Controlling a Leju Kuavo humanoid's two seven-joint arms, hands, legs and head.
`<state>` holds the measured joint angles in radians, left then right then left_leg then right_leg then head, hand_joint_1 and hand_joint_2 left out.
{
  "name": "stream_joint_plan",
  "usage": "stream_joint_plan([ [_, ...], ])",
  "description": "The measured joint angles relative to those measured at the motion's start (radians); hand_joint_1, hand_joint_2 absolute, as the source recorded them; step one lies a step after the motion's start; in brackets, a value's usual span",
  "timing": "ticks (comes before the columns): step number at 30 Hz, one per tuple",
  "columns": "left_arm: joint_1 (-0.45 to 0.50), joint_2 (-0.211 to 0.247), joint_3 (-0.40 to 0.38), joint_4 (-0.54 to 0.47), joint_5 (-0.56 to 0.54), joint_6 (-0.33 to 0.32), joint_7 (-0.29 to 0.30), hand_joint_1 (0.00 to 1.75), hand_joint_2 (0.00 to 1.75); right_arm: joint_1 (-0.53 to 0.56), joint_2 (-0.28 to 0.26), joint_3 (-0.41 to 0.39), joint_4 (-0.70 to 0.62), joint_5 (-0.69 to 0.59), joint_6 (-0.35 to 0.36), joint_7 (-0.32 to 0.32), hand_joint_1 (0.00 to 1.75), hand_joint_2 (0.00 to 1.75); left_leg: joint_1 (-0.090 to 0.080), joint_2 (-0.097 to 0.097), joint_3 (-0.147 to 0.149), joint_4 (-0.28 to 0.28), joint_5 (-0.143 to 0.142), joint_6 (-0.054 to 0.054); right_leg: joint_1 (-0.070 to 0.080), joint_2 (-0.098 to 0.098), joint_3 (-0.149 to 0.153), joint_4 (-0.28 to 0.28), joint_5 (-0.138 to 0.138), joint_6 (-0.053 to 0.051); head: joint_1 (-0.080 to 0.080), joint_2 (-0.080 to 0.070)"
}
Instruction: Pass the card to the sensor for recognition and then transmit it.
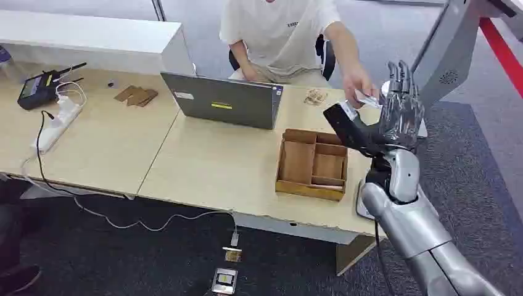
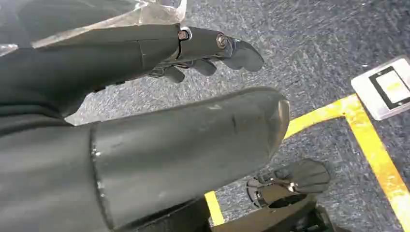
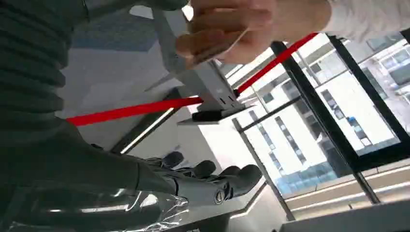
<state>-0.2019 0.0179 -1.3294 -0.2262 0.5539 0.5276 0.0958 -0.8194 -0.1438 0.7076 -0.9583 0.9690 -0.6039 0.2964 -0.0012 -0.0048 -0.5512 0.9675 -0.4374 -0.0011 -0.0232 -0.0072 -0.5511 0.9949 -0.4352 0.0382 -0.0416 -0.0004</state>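
The right hand [image 1: 401, 111] stands raised above the table's [image 1: 216, 166] far right corner, fingers straight, spread and empty. A person's hand [image 1: 358, 83] just beside it pinches the card [image 1: 368, 100]. The left hand [image 2: 203, 48] hangs empty, fingers loosely extended, over carpet [image 2: 314, 38].

On the tabletop [image 1: 210, 166] — laptop [image 1: 222, 100] behind, divided tray [image 1: 312, 164] to its right; power strip [image 1: 57, 126] far left.

We count one laptop [image 1: 223, 102], one wooden tray [image 1: 312, 164], one power strip [image 1: 57, 126], one card [image 1: 368, 100], one person [image 1: 284, 34], two tabletops [image 1: 216, 169]
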Motion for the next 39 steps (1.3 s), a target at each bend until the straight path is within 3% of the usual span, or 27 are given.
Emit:
stream_joint_plan([
  [15,-0.017,0.0,-0.024,0.0,-0.02,-0.035,0.015,0.0,0.0,-0.028,-0.001,0.047,0.177,-0.07,-0.001,-0.003,0.0,1.75,0.0,0.0,0.0,0.0,0.0,0.0,0.0,0.0,-0.001,0.0,0.0,0.0,0.0,0.0],
  [16,-0.018,0.0,-0.025,0.0,-0.02,-0.036,0.015,0.0,0.0,-0.029,-0.001,0.048,0.183,-0.073,-0.003,-0.006,1.69,1.75,0.0,0.0,0.0,0.0,0.0,0.0,0.0,0.0,-0.001,0.0,0.0,0.0,0.0,0.0],
  [17,-0.019,0.0,-0.025,0.0,-0.02,-0.037,0.016,0.0,0.0,-0.03,-0.001,0.049,0.189,-0.077,-0.005,-0.009,1.75,1.75,0.0,0.0,0.0,0.0,0.0,0.0,0.0,0.0,0.0,0.0,0.0,0.0,0.0,0.0],
  [39,-0.027,0.002,-0.042,0.001,-0.031,-0.038,0.014,0.0,0.0,-0.04,-0.003,0.086,0.242,-0.122,-0.06,-0.028,1.75,1.75,0.0,0.001,0.0,0.0,0.0,0.0,0.0,0.0,-0.001,0.0,0.0,0.0,0.0,0.0],
])
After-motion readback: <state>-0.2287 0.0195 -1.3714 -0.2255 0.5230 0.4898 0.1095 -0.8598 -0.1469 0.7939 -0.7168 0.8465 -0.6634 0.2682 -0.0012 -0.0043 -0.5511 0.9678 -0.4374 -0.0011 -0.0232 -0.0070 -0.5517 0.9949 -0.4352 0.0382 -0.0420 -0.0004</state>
